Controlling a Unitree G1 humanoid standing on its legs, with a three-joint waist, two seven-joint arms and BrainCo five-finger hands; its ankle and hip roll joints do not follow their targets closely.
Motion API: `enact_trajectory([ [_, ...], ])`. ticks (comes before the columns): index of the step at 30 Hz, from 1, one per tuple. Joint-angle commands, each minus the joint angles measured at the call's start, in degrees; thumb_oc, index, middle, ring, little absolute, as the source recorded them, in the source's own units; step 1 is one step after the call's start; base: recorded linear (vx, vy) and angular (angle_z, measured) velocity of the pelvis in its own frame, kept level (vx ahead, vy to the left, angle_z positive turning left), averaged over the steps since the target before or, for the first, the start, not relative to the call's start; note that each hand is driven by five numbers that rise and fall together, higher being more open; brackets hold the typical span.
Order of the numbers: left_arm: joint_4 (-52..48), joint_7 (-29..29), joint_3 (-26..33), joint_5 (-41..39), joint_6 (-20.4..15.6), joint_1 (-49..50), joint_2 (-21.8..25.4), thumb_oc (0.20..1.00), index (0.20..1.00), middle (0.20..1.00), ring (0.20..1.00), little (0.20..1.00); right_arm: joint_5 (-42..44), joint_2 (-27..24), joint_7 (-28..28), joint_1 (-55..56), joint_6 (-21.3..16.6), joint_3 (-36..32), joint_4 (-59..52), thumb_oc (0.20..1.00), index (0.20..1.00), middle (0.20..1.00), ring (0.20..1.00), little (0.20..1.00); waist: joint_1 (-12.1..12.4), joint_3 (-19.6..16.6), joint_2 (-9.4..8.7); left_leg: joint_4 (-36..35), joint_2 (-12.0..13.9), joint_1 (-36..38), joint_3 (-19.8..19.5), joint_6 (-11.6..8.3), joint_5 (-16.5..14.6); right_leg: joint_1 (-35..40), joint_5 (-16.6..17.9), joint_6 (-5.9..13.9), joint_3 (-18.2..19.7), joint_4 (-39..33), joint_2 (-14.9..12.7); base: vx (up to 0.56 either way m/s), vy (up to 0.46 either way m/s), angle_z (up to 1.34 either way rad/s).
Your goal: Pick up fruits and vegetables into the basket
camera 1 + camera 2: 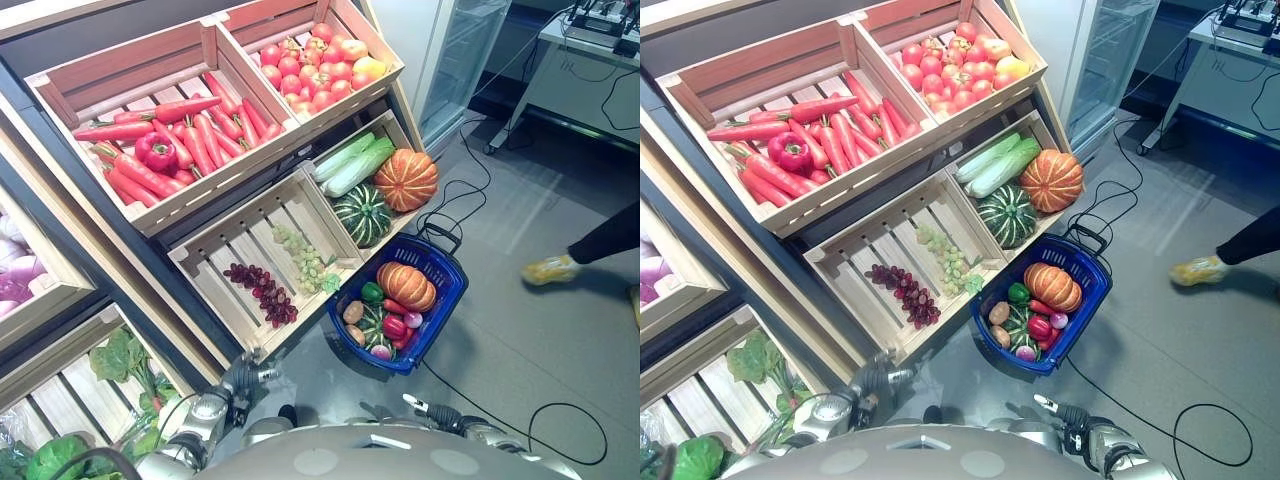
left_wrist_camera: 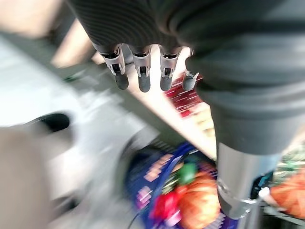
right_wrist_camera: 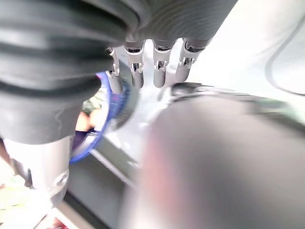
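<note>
hands: left hand (image 2: 143,71) and right hand (image 3: 155,64) fingers straight, holding nothing | basket (image 1: 440,262) on floor, in front of both, nearly full | risk: another fruit may roll off the pumpkin (image 1: 405,286)

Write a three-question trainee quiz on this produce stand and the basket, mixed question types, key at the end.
1. True or false: the blue basket stands on the floor and already holds an orange pumpkin.
2. Which fruit lies in the same crate as the dark red grapes? A) tomatoes B) green grapes C) carrots
3. Fill in: the red bell pepper lies among the ____.

Key: 1 true; 2 B, the green grapes; 3 carrots.
</note>
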Motion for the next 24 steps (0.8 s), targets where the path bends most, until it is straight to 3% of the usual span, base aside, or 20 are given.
enact_trajectory([
  [1, -7.5, 6.2, -0.61, 6.86, -4.9, -8.05, 3.71, 1.0, 1.0, 1.0, 1.0, 1.0, 2.91, -2.14, -0.86, -5.22, -5.74, -1.13, -4.13, 1.0, 1.0, 1.0, 1.0, 1.0, 0.12, 3.43, -0.59, 1.59, -4.91, 2.02, 3.34, 4.36, -8.03, -2.56, 1.72, 2.73, 2.1, 0.97, -0.35, -0.02, -0.01, -0.03],
  [3, -8.2, 14.88, -1.42, 15.37, -12.06, -6.67, 5.51, 1.0, 1.0, 1.0, 1.0, 1.0, 2.79, -3.16, -0.66, -4.42, -10.29, -1.93, -6.34, 1.0, 1.0, 1.0, 1.0, 1.0, 0.45, 3.56, -0.85, 1.54, -4.96, 1.59, 3.15, 4.81, -7.95, -3.09, 1.75, 2.6, 1.99, 1.12, -0.32, 0.0, -0.018, 0.0],
  [5, -9.58, 25.11, -2.18, 27.0, -14.26, -5.47, 7.39, 1.0, 1.0, 1.0, 1.0, 1.0, 2.85, -4.03, -1.73, -4.17, -13.31, -1.5, -8.1, 1.0, 1.0, 1.0, 1.0, 1.0, 0.72, 3.98, -0.95, 1.4, -4.87, 1.68, 3.08, 4.76, -7.85, -2.94, 1.72, 2.58, 1.55, 1.16, -0.37, 0.0, -0.016, 0.0],
  [8, -13.87, 30.66, -2.73, 34.53, -14.69, -4.15, 9.81, 1.0, 1.0, 1.0, 1.0, 1.0, 3.83, -4.87, -3.68, -3.7, -14.44, -1.01, -13.05, 1.0, 1.0, 1.0, 1.0, 1.0, 0.63, 4.43, -1.08, 1.55, -4.71, 1.65, 3.53, 4.6, -7.9, -3.02, 1.65, 2.56, 0.95, 1.29, -0.6, 0.03, -0.023, 0.04],
  [9, -18.74, 34.14, -2.05, 41.23, -12.35, -2.73, 11.92, 1.0, 1.0, 1.0, 1.0, 1.0, 4.15, -5.62, -5.6, -2.59, -13.84, -1.33, -19.01, 1.0, 1.0, 1.0, 1.0, 1.0, 0.44, 4.77, -1.15, 1.93, -4.61, 1.52, 3.84, 4.5, -8.08, -3.23, 1.53, 2.6, 0.58, 1.6, -0.79, 0.04, -0.024, 0.0],
  [12, -26.37, 36.15, 0.02, 48.75, -7.5, -0.46, 16.02, 1.0, 1.0, 1.0, 1.0, 1.0, 3.44, -6.99, -7.61, 0.12, -12.92, -2.35, -29.09, 1.0, 1.0, 1.0, 1.0, 1.0, -0.34, 5.36, -1.03, 3.42, -4.51, 0.89, 4.4, 4.42, -8.5, -3.91, 1.08, 2.53, 0.25, 2.86, -1.24, 0.06, -0.02, 0.0],
  [18, -35.63, 38.66, 3.01, 55.17, -1.92, 0.83, 22.53, 1.0, 1.0, 1.0, 1.0, 1.0, 1.29, -9.08, -8.61, 3.58, -12.49, -3.88, -41.38, 1.0, 1.0, 1.0, 1.0, 1.0, -2.2, 7.44, 0.23, 7.35, -4.44, -1.55, 5.09, 4.4, -9.22, -6.76, -0.49, 2.02, -0.27, 7.39, -2.02, 0.04, 0.006, -0.06],
  [24, -38.85, 40.22, -0.85, 59.72, 5.67, -5.63, 29.1, 1.0, 1.0, 1.0, 1.0, 1.0, 2.6, -13.35, -10.32, 2.05, -13.31, -5.13, -47.42, 1.0, 1.0, 1.0, 1.0, 1.0, -4.33, 12.07, 1.94, 13.25, -4.34, -7.49, 5.47, 3.3, -9.52, -12.85, -2.27, 1.16, -0.56, 13.76, -3.2, -0.03, 0.043, -0.08],
])
